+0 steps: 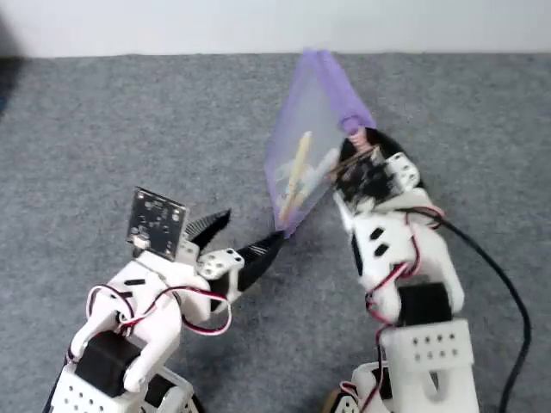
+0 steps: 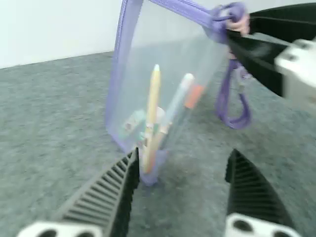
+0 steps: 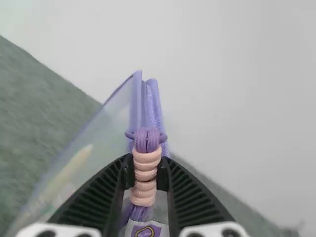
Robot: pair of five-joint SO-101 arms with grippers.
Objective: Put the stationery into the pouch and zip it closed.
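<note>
A translucent purple pouch (image 1: 303, 146) hangs tilted above the grey table, its lowest corner (image 1: 285, 225) well above the surface. Inside it stand a yellow pen (image 2: 153, 106) and a pale blue pen with an orange band (image 2: 183, 101). My right gripper (image 1: 355, 148) is shut on the zipper pull (image 3: 146, 170), a pink and purple cord at the pouch's top edge (image 3: 148, 98). My left gripper (image 2: 180, 170) is open, high over the table, with the pouch's bottom corner (image 2: 148, 173) just ahead of one fingertip (image 2: 129, 170). A purple cord loop (image 2: 231, 106) dangles from the pull.
Grey carpet-like table surface (image 1: 120, 129) stretches to the left and behind. A white wall (image 1: 172, 21) runs along the far edge. A black cable (image 1: 508, 292) trails from the right arm at the right side.
</note>
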